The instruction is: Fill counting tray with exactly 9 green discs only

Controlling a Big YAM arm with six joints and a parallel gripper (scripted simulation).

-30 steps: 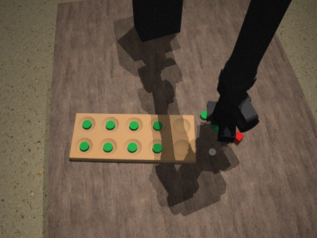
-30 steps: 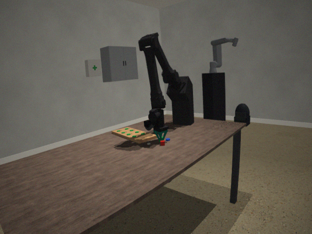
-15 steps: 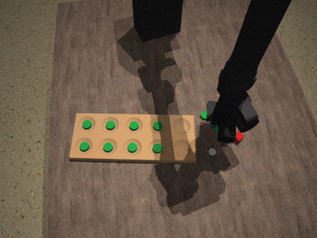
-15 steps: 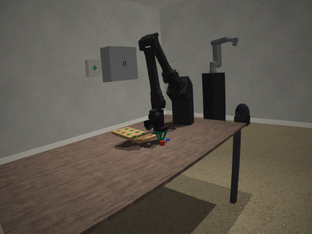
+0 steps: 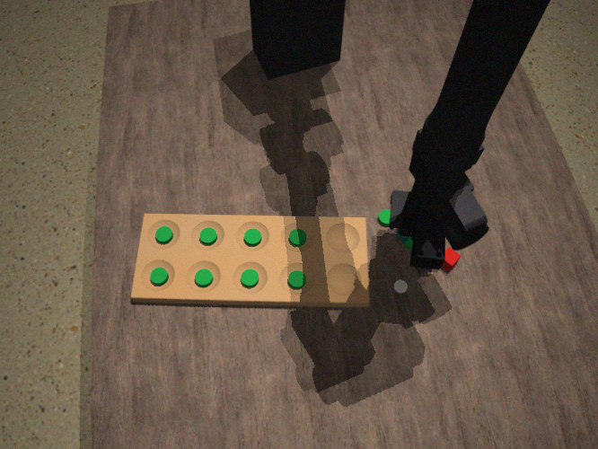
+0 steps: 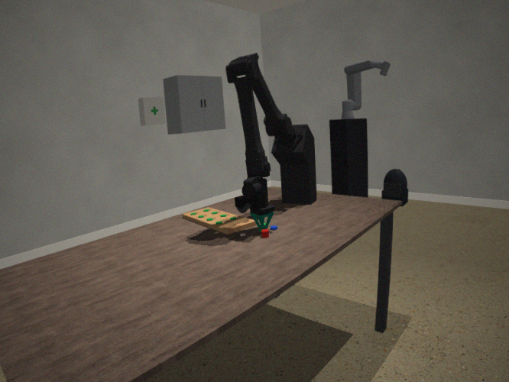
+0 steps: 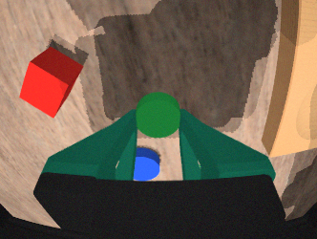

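The wooden counting tray (image 5: 250,259) lies flat on the table with several green discs, one per pocket; its two right pockets (image 5: 341,236) (image 5: 341,279) are empty. My gripper (image 7: 158,118) stands just right of the tray, low at the table, with its green fingers shut on a green disc (image 7: 158,114). It shows in the exterior view (image 6: 262,219) too. In the top view the arm hides most of that disc (image 5: 407,242). Another green disc (image 5: 384,216) lies on the table just left of the gripper.
A red cube (image 5: 451,259) sits just right of the gripper; it shows in the wrist view (image 7: 50,80) too. A white disc (image 5: 400,286) lies in front, near the tray's right end. A blue disc (image 7: 146,165) lies under the gripper body.
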